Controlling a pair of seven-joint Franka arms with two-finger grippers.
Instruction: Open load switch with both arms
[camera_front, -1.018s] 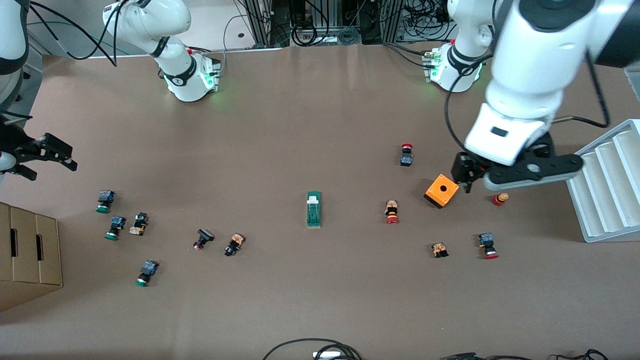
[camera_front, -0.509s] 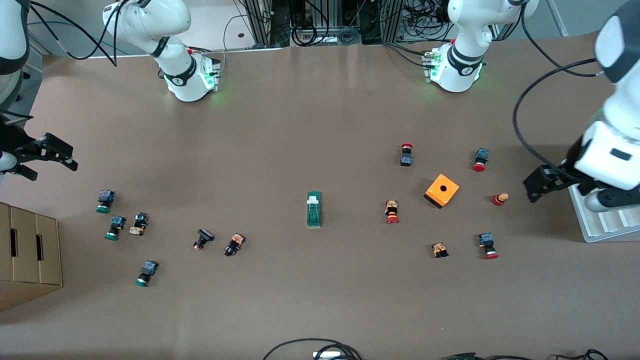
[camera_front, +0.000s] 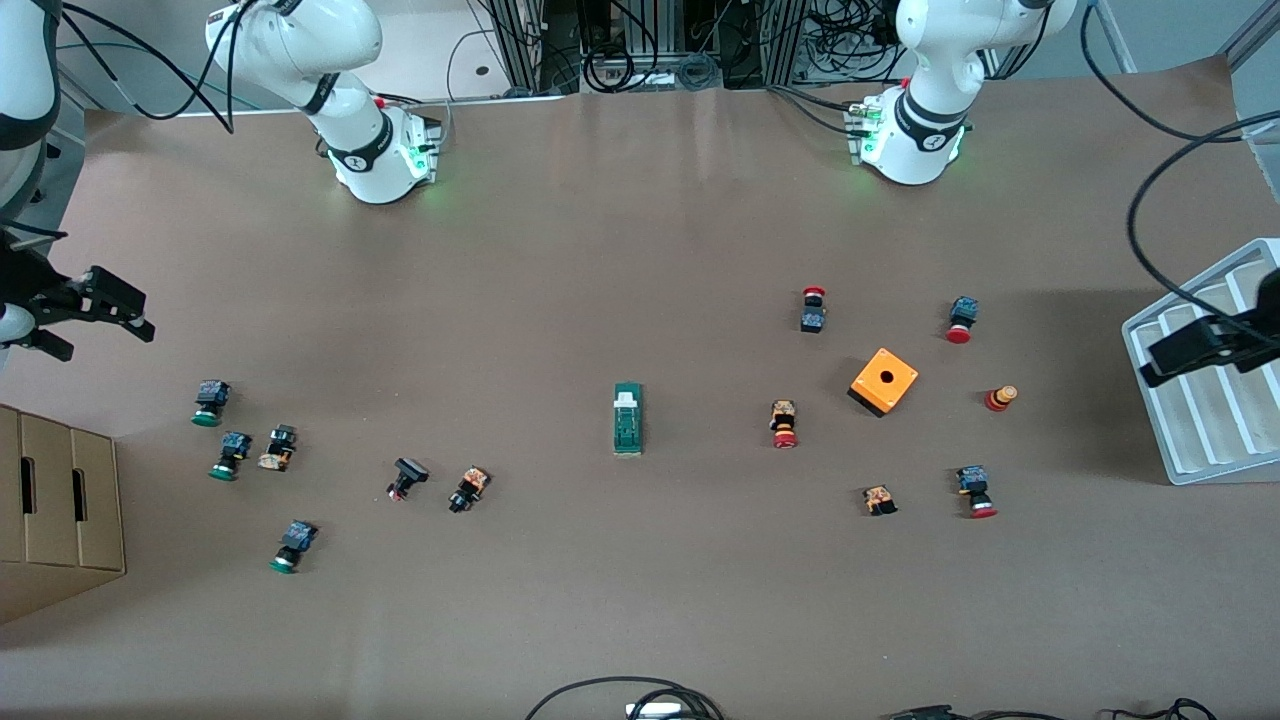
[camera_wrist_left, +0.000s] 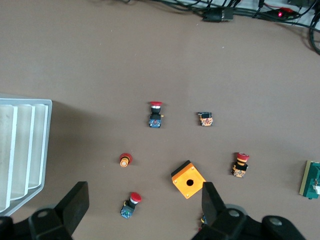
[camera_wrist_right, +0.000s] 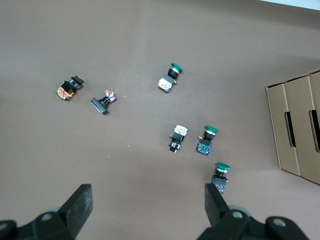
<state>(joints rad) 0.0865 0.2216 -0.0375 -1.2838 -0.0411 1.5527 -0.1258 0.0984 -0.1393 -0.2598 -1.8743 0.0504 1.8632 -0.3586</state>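
Note:
The load switch (camera_front: 627, 418), a narrow green block with a white piece at one end, lies alone in the middle of the table; one end of the load switch (camera_wrist_left: 312, 180) shows at the edge of the left wrist view. My left gripper (camera_front: 1182, 354) hangs open and empty over the white tray at the left arm's end. In the left wrist view the left gripper (camera_wrist_left: 144, 205) spans a red-capped button far below it. My right gripper (camera_front: 100, 330) waits open and empty at the right arm's end, and in the right wrist view the right gripper (camera_wrist_right: 147, 202) is over bare table.
An orange box with a hole (camera_front: 884, 380) and several red-capped buttons (camera_front: 784, 424) lie between the switch and the white tray (camera_front: 1210, 425). Several green-capped buttons (camera_front: 208, 402) lie toward the right arm's end, next to a cardboard box (camera_front: 60, 510).
The left arm has swung away from over the orange box toward its own end of the table and now hangs over the white tray. The right arm has not moved.

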